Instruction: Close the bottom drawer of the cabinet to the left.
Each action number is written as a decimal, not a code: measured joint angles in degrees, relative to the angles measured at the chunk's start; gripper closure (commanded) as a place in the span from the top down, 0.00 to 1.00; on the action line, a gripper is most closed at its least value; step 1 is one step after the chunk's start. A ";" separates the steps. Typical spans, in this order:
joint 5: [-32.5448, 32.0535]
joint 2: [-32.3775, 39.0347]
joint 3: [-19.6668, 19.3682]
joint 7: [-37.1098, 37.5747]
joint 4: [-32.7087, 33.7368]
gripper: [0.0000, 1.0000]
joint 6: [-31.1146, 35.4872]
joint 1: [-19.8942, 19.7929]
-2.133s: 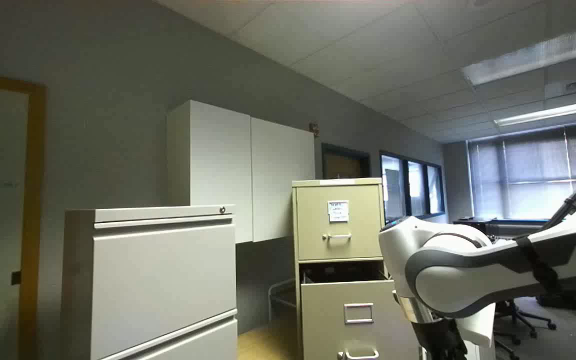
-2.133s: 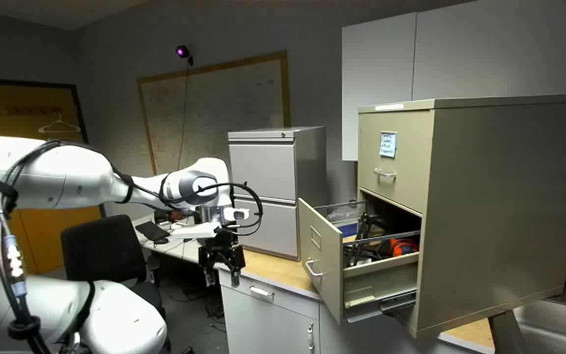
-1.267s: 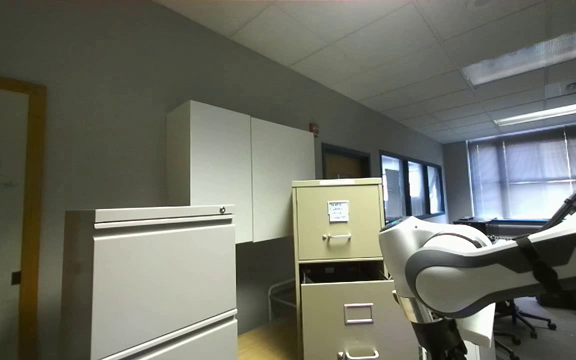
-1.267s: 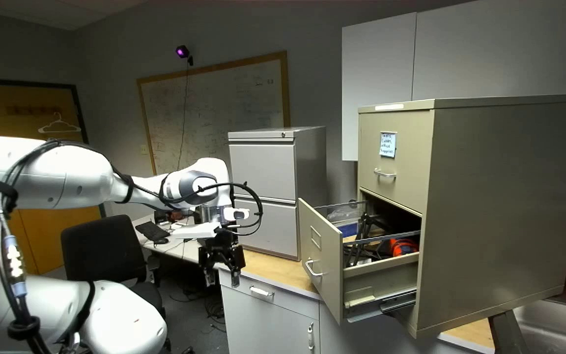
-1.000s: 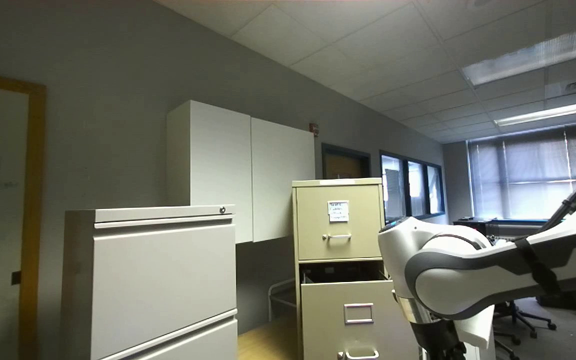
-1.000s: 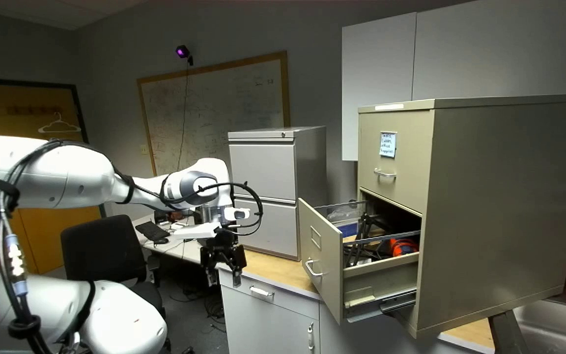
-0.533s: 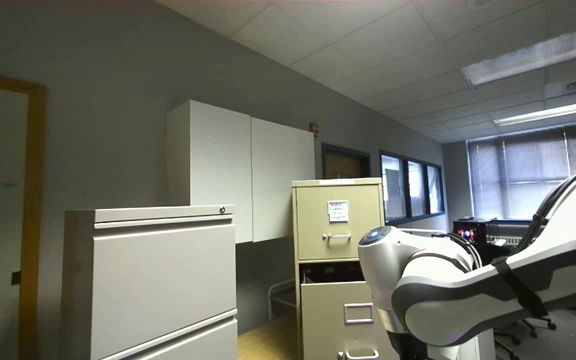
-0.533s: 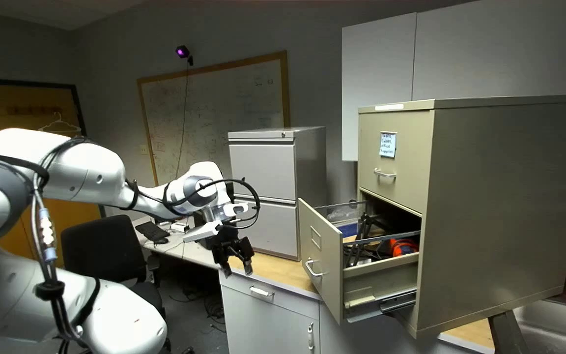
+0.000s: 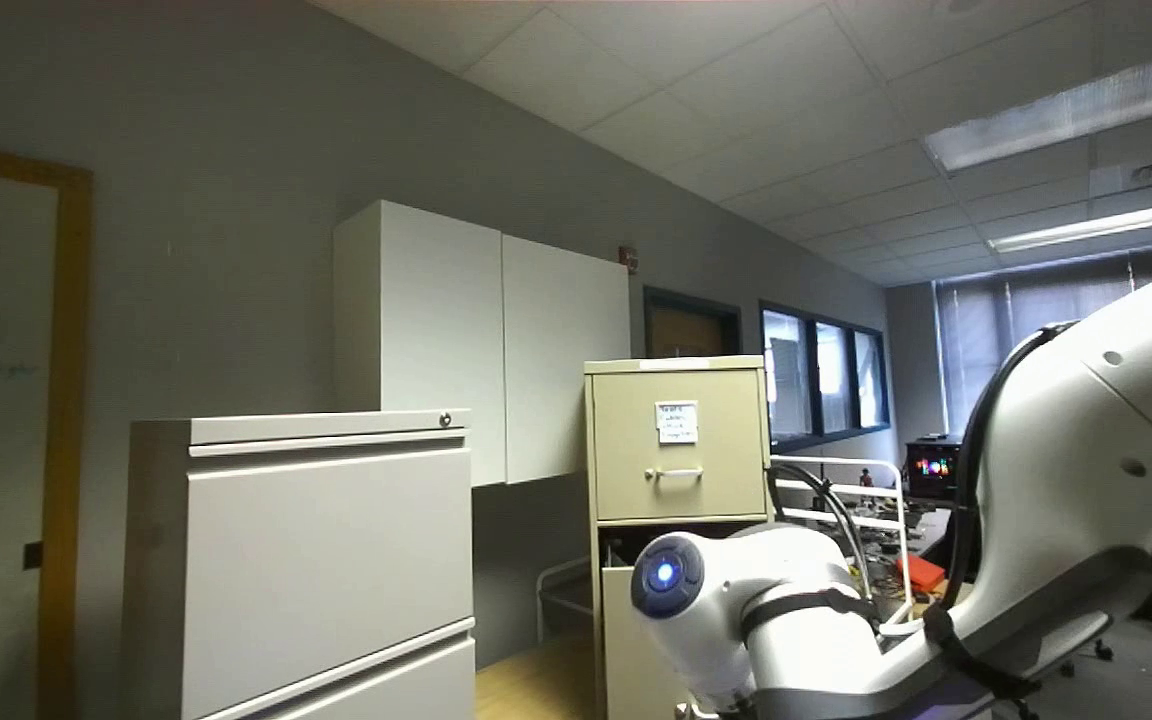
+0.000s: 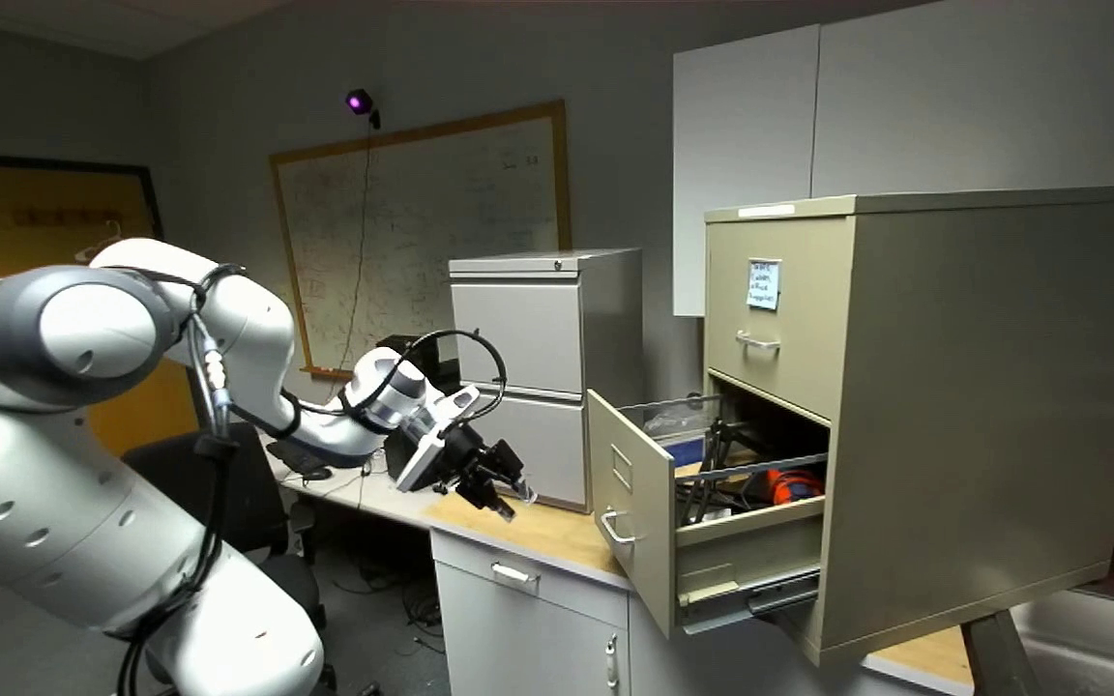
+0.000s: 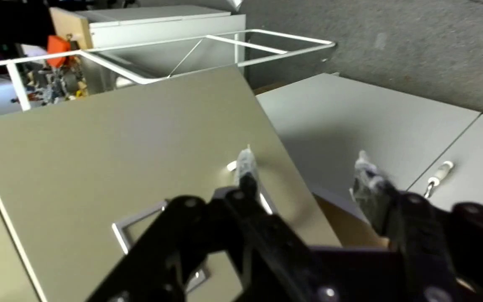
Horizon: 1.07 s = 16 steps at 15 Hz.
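The beige cabinet (image 10: 973, 416) has its lower drawer pulled out. The drawer front (image 10: 634, 483) has a silver handle (image 10: 618, 532), and cables and an orange item lie inside. In the wrist view the drawer front (image 11: 141, 134) fills the left half, and the handle (image 11: 232, 166) is mostly hidden behind a finger. My gripper (image 10: 515, 500) is tilted towards the drawer front, a gap to its left in that exterior view. In the wrist view the gripper (image 11: 304, 161) is open with nothing between its fingers. In an exterior view the arm covers part of the drawer front (image 9: 631, 640).
A grey cabinet (image 10: 518, 338) with shut drawers stands behind my gripper on the wooden counter (image 10: 557, 532). White base cabinet doors (image 10: 528, 619) are below. A white rack (image 11: 266, 58) stands beyond the drawer. A black chair (image 10: 165, 483) is behind the arm.
The arm has bent. My gripper has swung from pointing down to pointing diagonally down, and has come nearer the drawer front. The drawer has not moved.
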 measured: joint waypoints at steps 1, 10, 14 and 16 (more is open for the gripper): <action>-4.85 1.90 0.41 2.80 0.93 0.26 0.12 0.01; -42.99 17.46 -3.28 23.82 6.95 0.00 -0.09 5.72; -53.78 23.29 -8.97 29.20 8.82 0.00 0.26 6.89; -58.27 26.12 -12.47 31.77 11.41 0.00 2.31 6.45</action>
